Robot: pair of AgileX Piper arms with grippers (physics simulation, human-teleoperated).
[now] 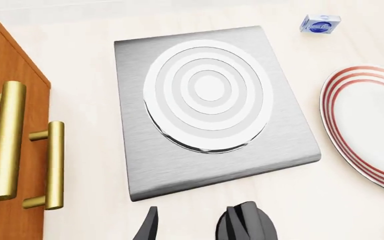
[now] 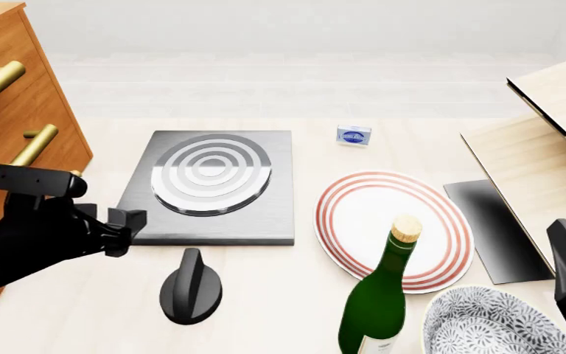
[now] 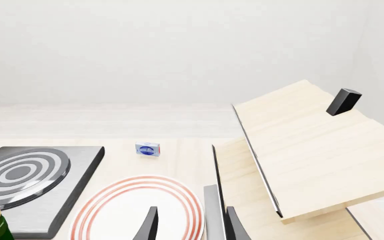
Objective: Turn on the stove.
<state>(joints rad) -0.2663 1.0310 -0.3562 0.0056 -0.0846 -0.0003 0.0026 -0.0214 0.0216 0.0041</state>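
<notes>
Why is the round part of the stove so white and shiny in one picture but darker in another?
Left wrist view: the stove burner reflects bright light, so its rings look nearly white. Front view: half the burner catches glare, half stays grey. Right wrist view: it looks darker, seen from a low angle. All are sharp renders, with soft shadows.

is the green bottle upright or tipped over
Upright: the green bottle stands on the table with its cork on top, in front of the plate.

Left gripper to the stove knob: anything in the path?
Nothing visible. In the front view the left gripper hangs by the near-left corner of the stove, and the knob stands just to the gripper's right, with only bare table between. The bottle and plate sit off to the right.
</notes>
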